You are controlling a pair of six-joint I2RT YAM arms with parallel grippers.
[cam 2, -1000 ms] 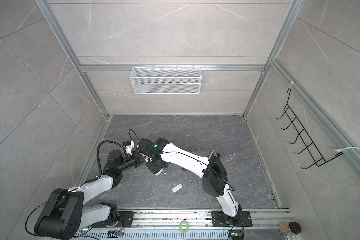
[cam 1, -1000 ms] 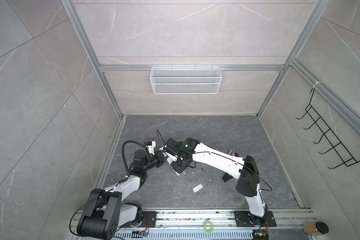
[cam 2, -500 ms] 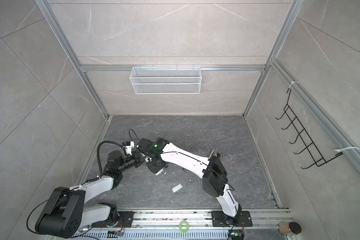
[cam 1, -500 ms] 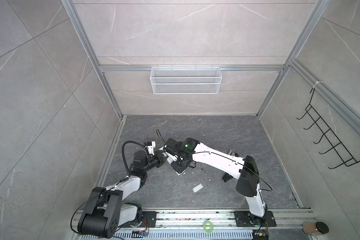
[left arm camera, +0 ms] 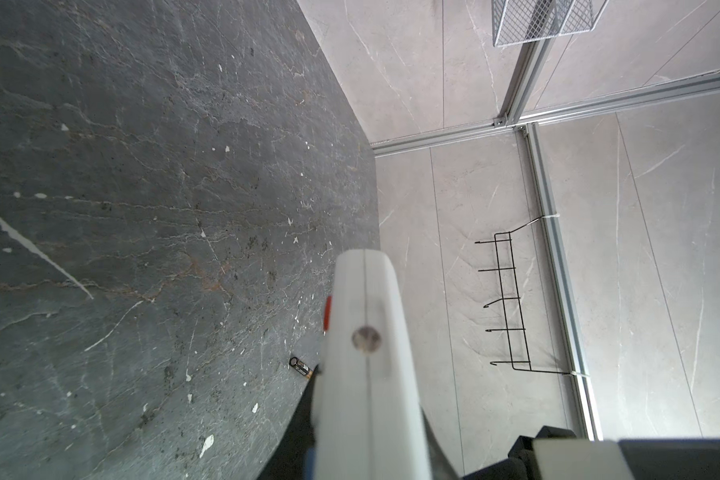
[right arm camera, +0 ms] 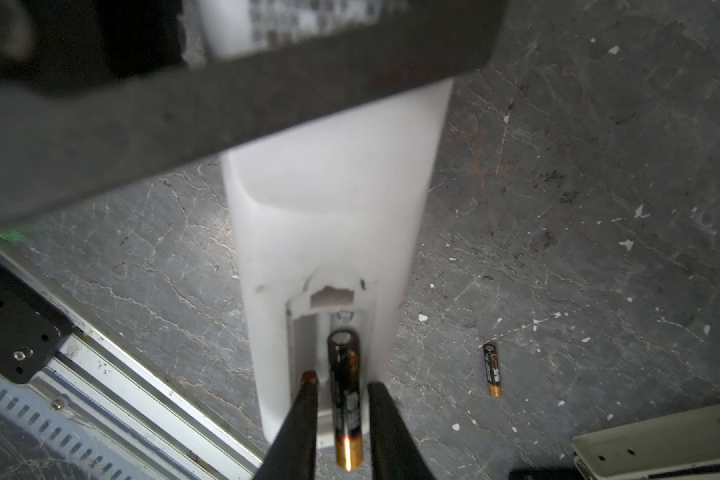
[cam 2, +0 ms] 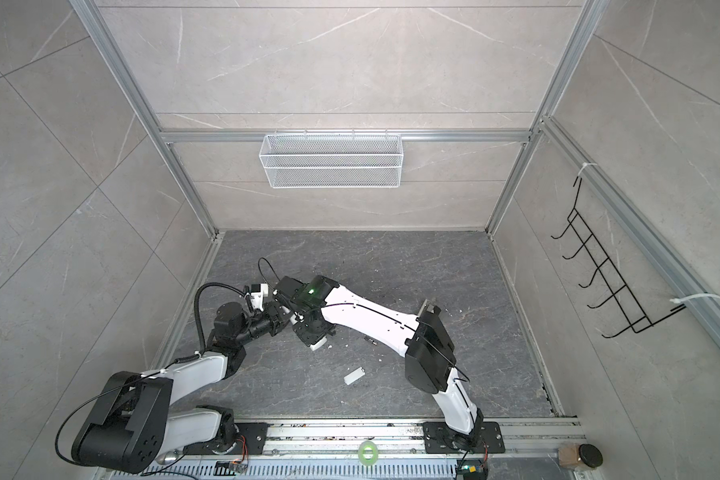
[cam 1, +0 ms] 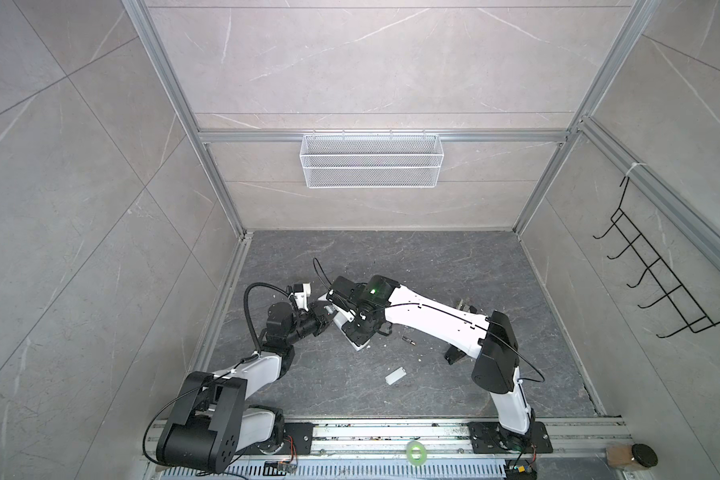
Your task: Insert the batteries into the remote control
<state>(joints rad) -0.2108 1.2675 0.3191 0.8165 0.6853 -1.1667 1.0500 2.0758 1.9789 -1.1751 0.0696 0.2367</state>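
**Item 1, the remote control** [right arm camera: 325,216]: we list a long white bar near the left edge of the dark stone-patterned surface [cam 1: 433,270], about midway between its back and front edges. Its plain back faces up, with the battery compartment uncovered. Its free end [cam 1: 357,341] points toward the front edge. We cannot tell whether that end touches the surface.

**Item 2, left fingers** [right arm camera: 267,108]: closed on the remote control. In the right wrist view one of them crosses the remote's back as a blurred dark bar.

**Item 3, first battery** [right arm camera: 346,415]: dark, with a gold end, lying lengthwise in the uncovered compartment. We cannot tell whether it is fully seated.

**Item 4, right fingers** [right arm camera: 300,424]: narrowly parted, one on each side of the first battery. We note a slim gap between one finger and the battery. The other finger is just beside it, so nothing is clamped.

**Item 5, second battery** [cam 1: 408,340]: loose and flat near the middle of the surface. It lies a little apart from the remote's free end, on the side toward the right edge.

**Item 6, white cover** [cam 1: 395,376]: a small rectangle lying flat between the second battery and the front edge, touching neither.

**Item 7, white crumbs** [left arm camera: 206,444]: scattered over the surface.
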